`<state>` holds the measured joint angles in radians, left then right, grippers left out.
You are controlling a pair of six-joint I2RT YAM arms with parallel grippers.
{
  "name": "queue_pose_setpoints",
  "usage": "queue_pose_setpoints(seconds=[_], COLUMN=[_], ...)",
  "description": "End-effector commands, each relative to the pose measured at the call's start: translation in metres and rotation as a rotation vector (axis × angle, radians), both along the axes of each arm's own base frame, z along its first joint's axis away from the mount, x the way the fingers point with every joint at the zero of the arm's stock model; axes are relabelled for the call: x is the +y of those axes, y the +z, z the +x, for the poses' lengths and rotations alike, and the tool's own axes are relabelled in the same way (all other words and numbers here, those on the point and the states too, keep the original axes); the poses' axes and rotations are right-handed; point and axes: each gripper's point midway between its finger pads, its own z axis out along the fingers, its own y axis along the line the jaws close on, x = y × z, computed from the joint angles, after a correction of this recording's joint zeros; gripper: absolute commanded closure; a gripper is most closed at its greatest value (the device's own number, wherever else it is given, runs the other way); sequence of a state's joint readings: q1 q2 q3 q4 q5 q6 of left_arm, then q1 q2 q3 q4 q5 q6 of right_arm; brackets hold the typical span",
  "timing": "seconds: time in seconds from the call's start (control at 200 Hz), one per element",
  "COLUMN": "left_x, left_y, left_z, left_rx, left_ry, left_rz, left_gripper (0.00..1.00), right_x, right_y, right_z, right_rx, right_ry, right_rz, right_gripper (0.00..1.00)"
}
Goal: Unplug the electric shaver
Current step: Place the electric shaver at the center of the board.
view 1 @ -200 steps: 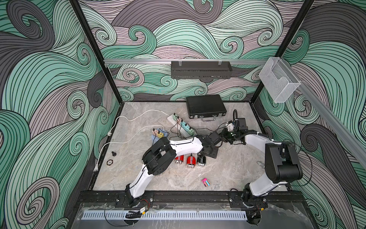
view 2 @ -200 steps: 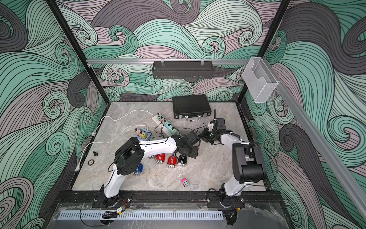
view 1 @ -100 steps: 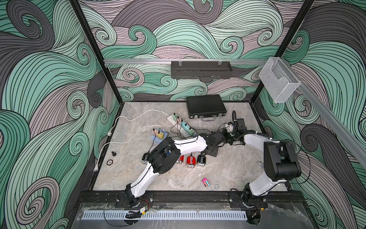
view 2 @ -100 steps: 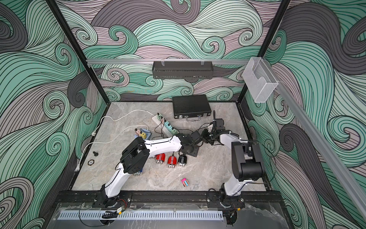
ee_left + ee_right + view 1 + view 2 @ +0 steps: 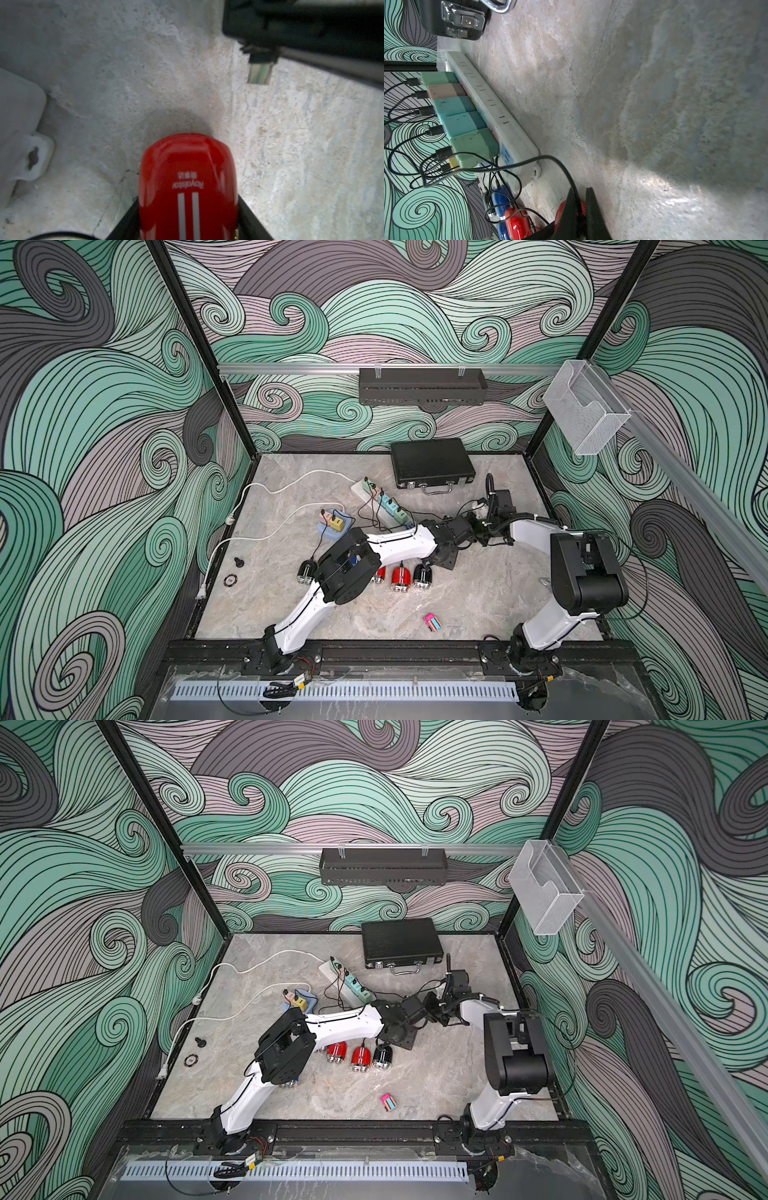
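— Swirled green-and-grey walls close round a grey marbled table (image 5: 478, 605). Where's the shaver?
— Just right of the table's centre, in the left claw (image 5: 188, 197). It's a glossy red electric shaver with two white stripes (image 5: 188, 166), gripped between the black fingers (image 5: 246, 218).
— Any writing on it?
— White lettering, upside down in the left wrist view. It seems to read "Royalstar". The smaller characters beside it are too blurred to make out.
— And the right claw (image 5: 580, 197)?
— Clenched on a thin black cable (image 5: 548, 156), which runs off toward the long white power strip (image 5: 508, 133). In the left wrist view a black plug with a bare metal tip (image 5: 259, 71) sticks out below that claw, apart from the shaver.
— The strip?
— Pastel charger blocks (image 5: 464, 122) sit in a row on it, and its blue label (image 5: 506, 154) is unreadable. A black hard case with metal latches (image 5: 432, 464) lies by the far edge. A second red shaver (image 5: 400, 577) and a black shaver (image 5: 423, 576) lie nearer the front.
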<state>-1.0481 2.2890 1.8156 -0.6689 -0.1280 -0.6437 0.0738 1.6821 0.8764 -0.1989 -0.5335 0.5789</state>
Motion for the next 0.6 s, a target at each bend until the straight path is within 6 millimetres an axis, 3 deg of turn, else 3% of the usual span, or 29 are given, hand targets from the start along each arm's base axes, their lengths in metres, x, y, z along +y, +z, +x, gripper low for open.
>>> queue_pose_setpoints(seconds=[0.0,0.595], left_x=[0.0079,0.0024], left_y=[-0.0060,-0.0027], left_z=[-0.0030,-0.0042], left_rx=[0.006,-0.003], left_ry=[0.016,-0.002], left_rz=[0.063,0.061], left_gripper=[0.64,0.43], right_x=[-0.0021,-0.0011], right_y=[-0.0023,-0.0003], right_z=[0.0000,0.0000], right_rx=[0.006,0.002], right_ry=[-0.003,-0.007], right_rz=[-0.007,0.006], right_gripper=[0.92,0.90])
